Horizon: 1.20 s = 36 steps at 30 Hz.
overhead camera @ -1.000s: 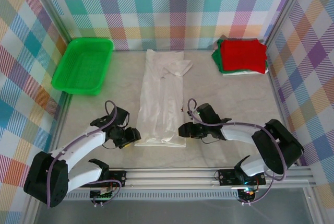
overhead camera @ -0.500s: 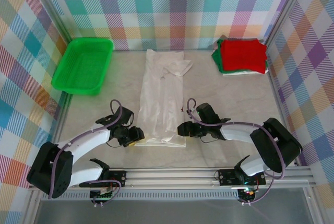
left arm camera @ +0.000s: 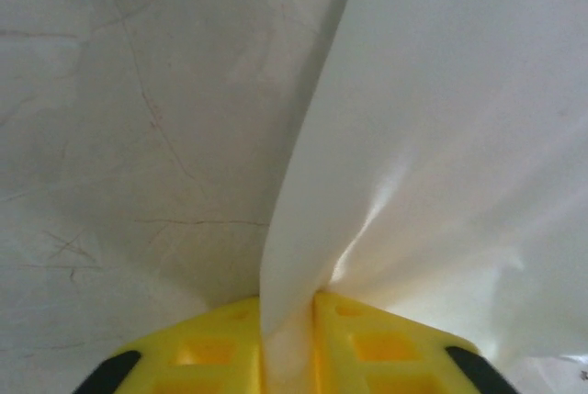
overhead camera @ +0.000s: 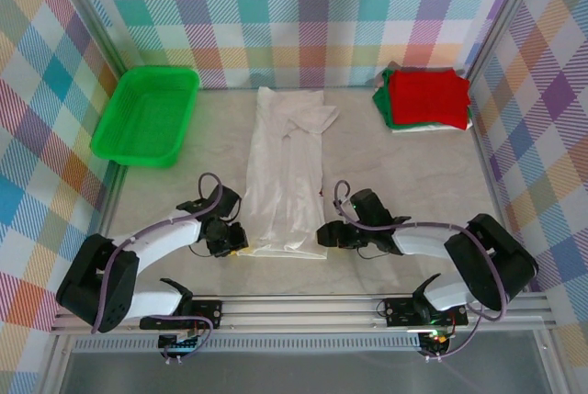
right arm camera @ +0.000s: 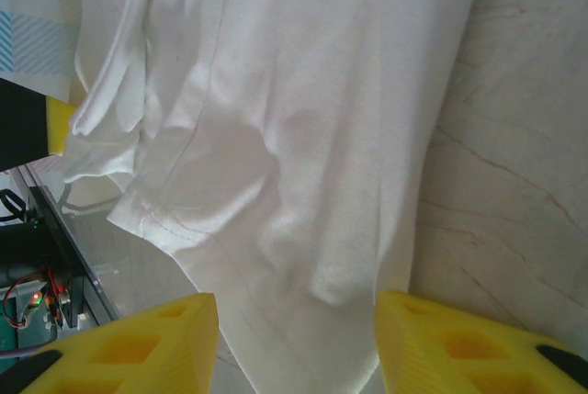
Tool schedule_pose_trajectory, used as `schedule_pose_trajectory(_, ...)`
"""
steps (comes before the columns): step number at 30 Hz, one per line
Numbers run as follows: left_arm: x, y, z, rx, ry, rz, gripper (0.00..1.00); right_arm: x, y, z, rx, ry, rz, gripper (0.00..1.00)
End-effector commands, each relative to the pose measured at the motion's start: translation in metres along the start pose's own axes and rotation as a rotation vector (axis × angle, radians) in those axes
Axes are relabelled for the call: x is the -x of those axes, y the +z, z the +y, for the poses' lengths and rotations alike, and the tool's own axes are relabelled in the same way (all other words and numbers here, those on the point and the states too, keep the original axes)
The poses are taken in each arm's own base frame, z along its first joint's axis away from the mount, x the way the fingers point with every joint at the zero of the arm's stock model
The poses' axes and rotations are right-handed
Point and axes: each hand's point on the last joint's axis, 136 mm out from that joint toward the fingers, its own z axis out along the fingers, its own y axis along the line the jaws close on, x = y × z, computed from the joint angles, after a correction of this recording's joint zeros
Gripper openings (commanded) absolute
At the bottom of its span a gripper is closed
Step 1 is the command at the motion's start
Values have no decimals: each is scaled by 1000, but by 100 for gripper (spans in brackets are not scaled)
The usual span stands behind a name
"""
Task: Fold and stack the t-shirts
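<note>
White cloth is lying down the middle of the worktop (overhead camera: 413,183): the white t-shirt (overhead camera: 287,174), folded lengthwise into a long strip, is stretching from the far edge towards the near edge. The left gripper (overhead camera: 237,245) is sitting at the strip's near left corner, and in the left wrist view its yellow fingers (left arm camera: 367,339) are closing tightly on a raised fold of that cloth. The right gripper (overhead camera: 323,236) is resting at the near right corner, its fingers (right arm camera: 138,343) standing well apart with the hem lying between them, ungripped. A red tee (overhead camera: 427,95) is sitting folded on a green tee (overhead camera: 384,105) in the far right corner. A green plastic tray (overhead camera: 108,128) is occupying the far left corner.
</note>
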Motion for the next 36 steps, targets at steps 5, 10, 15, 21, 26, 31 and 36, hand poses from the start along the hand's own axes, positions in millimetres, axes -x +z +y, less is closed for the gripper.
schedule_pose_trajectory(5,17,-1,-43,-135,83,-61,8,-22,-10,1,8,44,46,49)
schedule_pose_trajectory(10,18,-3,-44,-141,83,-74,0,-23,-17,11,36,74,42,48)
schedule_pose_trajectory(15,17,-3,-46,-148,87,-73,0,-27,-7,14,46,104,95,48)
schedule_pose_trajectory(21,15,-5,-42,-144,90,-86,0,-29,3,11,21,129,114,48)
schedule_pose_trajectory(26,13,-5,-42,-159,90,-88,0,-22,9,16,11,134,114,47)
schedule_pose_trajectory(31,13,-8,-44,-171,102,-91,0,-16,9,18,-37,152,116,43)
schedule_pose_trajectory(36,12,-8,-44,-177,119,-88,0,-19,11,15,-82,164,130,36)
